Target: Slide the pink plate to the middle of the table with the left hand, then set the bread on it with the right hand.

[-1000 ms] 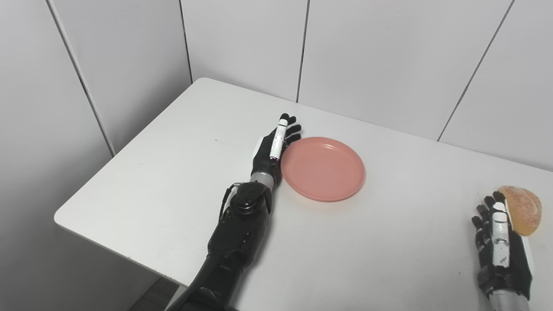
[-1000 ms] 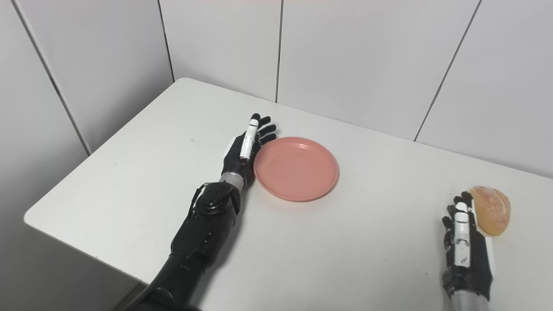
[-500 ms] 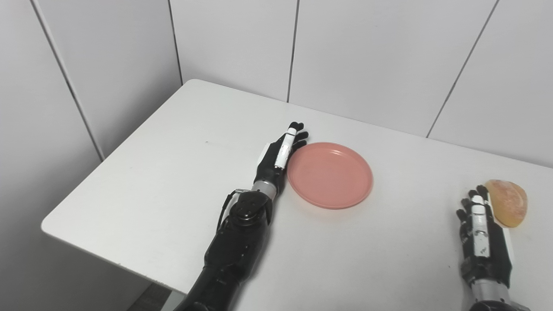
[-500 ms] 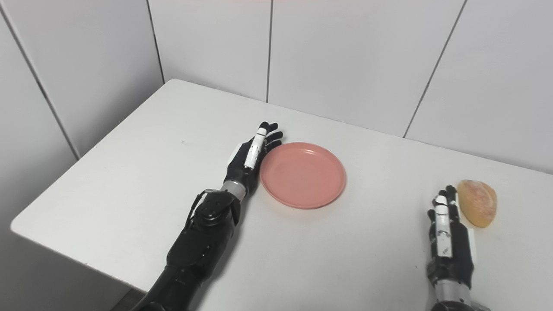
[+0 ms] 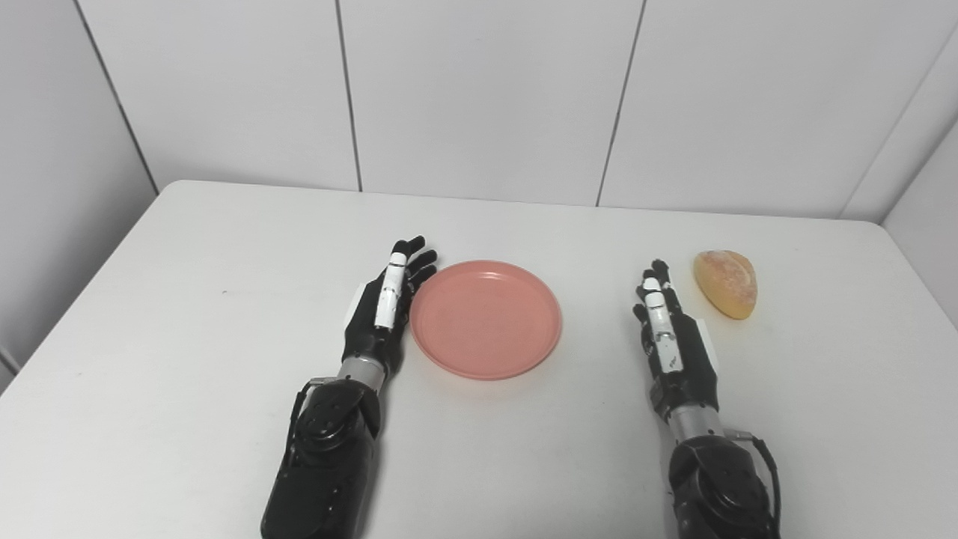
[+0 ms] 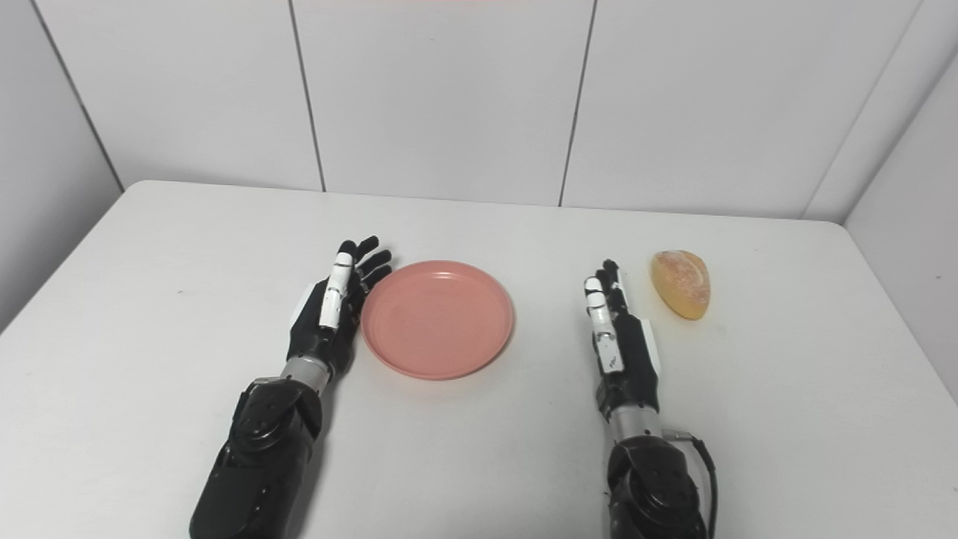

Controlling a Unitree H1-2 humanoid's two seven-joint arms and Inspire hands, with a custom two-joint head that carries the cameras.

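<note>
The pink plate (image 5: 486,318) lies empty near the middle of the white table (image 5: 187,247). My left hand (image 5: 383,308) is open, on edge, its fingers straight along the plate's left rim, touching or nearly touching it. The bread (image 5: 726,283), a golden bun, lies on the table to the right. My right hand (image 5: 670,337) is open and empty, on edge, just left of and nearer than the bread, with a small gap between them. The plate (image 6: 438,318), the bread (image 6: 681,283), my left hand (image 6: 331,314) and my right hand (image 6: 620,340) also show in the right eye view.
White panelled walls stand behind the table and at both sides. The table's left edge (image 5: 75,299) and right edge (image 5: 917,277) are in view. Nothing else lies on the table.
The camera has swung right, so the whole table now sits centred in view. My left hand stays by the plate's rim. My right hand lies a little apart from the bread.
</note>
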